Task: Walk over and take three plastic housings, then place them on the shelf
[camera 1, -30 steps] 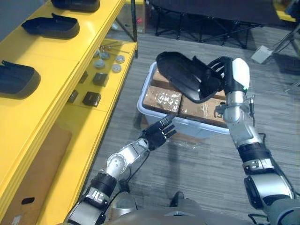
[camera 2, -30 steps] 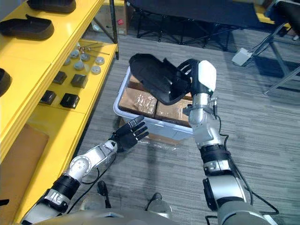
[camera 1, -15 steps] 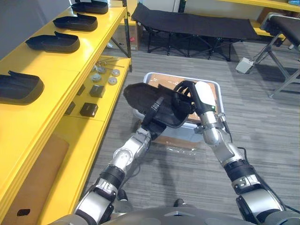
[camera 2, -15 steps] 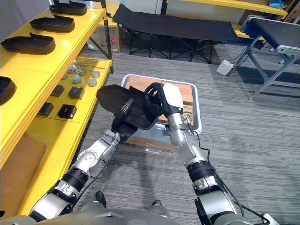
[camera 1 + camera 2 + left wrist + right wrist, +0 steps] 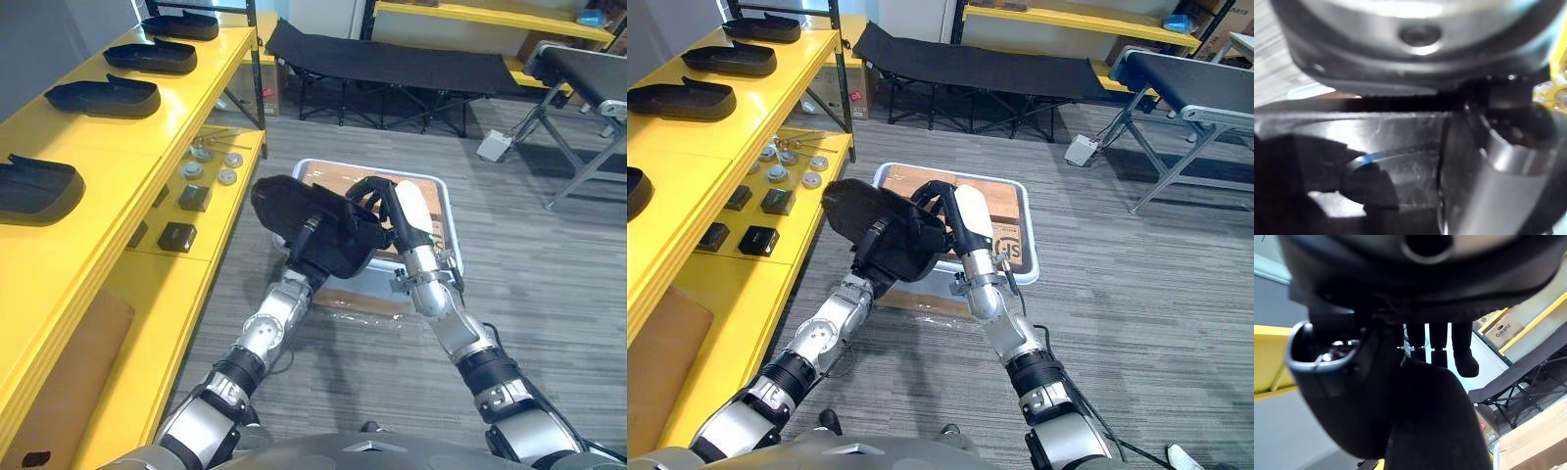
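In the left eye view, we see a black housing held up in the air over a white bin. The right hand is curled over one end of it and grips it. The left hand is pressed against it from below; we cannot tell if it grips or just props. To the left runs a yellow shelf with 4 other housings in a row on its top board.

In the right eye view, the same housing sits between both hands, well apart from the shelf. Small parts lie on the lower board.

In the left wrist view, the shiny dark housing is right up against the hand.

In the right wrist view, the fingers hook over the housing's rim, and the shelf shows past it.

We think the next step is to carry it to the shelf. It could slip, since the sure grip is at 1 end and the plastic looks smooth. Then it would drop into the bin. It could also bump the shelf's edge, or knock a housing that lies there, if the swing is too wide or too low.
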Tool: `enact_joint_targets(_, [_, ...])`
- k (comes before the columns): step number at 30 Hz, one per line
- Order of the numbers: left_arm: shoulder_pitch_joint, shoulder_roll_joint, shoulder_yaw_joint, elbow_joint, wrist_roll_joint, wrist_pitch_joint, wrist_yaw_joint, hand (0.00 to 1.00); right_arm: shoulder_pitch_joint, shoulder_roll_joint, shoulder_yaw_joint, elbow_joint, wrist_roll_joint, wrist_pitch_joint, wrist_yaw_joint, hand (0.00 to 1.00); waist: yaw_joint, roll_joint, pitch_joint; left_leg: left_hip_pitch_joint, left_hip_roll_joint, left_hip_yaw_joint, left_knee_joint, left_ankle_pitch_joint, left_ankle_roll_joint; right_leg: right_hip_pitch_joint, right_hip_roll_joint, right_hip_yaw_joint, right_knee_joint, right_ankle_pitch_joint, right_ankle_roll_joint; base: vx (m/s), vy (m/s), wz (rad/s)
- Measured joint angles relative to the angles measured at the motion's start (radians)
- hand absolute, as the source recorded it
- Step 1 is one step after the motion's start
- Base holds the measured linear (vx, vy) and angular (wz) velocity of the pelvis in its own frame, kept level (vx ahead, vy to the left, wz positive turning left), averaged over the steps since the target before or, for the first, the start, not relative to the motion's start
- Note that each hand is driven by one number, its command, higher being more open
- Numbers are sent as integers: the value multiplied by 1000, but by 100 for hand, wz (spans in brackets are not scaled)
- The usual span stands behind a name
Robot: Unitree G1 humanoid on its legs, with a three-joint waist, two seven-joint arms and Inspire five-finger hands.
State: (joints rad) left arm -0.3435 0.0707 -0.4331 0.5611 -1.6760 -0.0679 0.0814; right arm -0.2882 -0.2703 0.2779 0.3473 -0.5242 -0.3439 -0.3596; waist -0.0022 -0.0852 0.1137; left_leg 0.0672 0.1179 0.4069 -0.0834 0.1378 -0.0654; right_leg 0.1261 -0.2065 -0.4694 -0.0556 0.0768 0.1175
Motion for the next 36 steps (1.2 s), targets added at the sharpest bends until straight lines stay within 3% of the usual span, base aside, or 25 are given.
enact_joint_targets(5, [5,-13,-23,0,3,-67,-7,0,2,0,24,-19,22,8,-9,0,-1,-2,-2,4,-1,2,0,0,0,5,0,2,-7,4,0,0,0,0])
enact_joint_targets(6, [5,-16,-24,0,8,-74,-7,0,2,0,25,-20,22,8,-11,100,-1,-3,-2,5,-1,2,0,0,0,6,0,2,-10,5,0,0,0,0])
enact_joint_targets(13, [9,-38,0,0,88,-198,-27,0,59,21,99,-66,65,6,-56,100,-4,-10,-7,8,-2,1,0,-2,-2,14,2,-1,-21,11,0,0,0,0])
enact_joint_targets(16, [9,-39,26,-4,199,-259,-10,0,96,50,152,-68,107,8,-75,100,-2,-18,-12,8,-3,1,0,-2,-2,15,0,-2,-21,11,0,0,0,0])
enact_joint_targets(19, [40,-38,64,-78,420,-300,90,0,120,93,157,-72,152,29,-92,100,0,-21,-15,8,-4,0,0,-3,-1,15,-1,-3,-20,11,0,0,0,0])
enact_joint_targets(24, [83,-69,181,-230,798,-298,265,0,155,128,154,-142,221,50,-83,100,0,-21,-15,8,-5,-1,0,-3,-1,13,-1,-8,-16,9,-1,0,0,0])
enact_joint_targets(26, [105,-75,258,-293,1019,-292,368,0,172,142,151,-211,293,45,-67,100,-4,-17,-17,8,-5,-2,0,-3,-2,13,-1,-11,-15,7,-4,0,0,0])
enact_joint_targets(29, [165,-75,357,-366,1387,-263,520,0,209,149,124,-319,409,-9,-21,100,-3,-7,-22,8,-5,-3,0,-6,-3,13,-1,-13,-15,4,-7,0,0,0])
enact_joint_targets(32, [217,-65,459,-412,1618,-234,610,0,243,149,102,-396,517,-67,8,100,1,4,-29,8,-5,-4,0,-9,-4,14,-1,-14,-15,2,-9,0,0,0])
enact_joint_targets(36, [289,-46,517,-480,1743,-231,652,0,311,157,44,-436,615,-83,38,100,7,15,-36,8,-7,-4,0,-14,-5,14,-3,-16,-15,-2,-13,0,0,0])
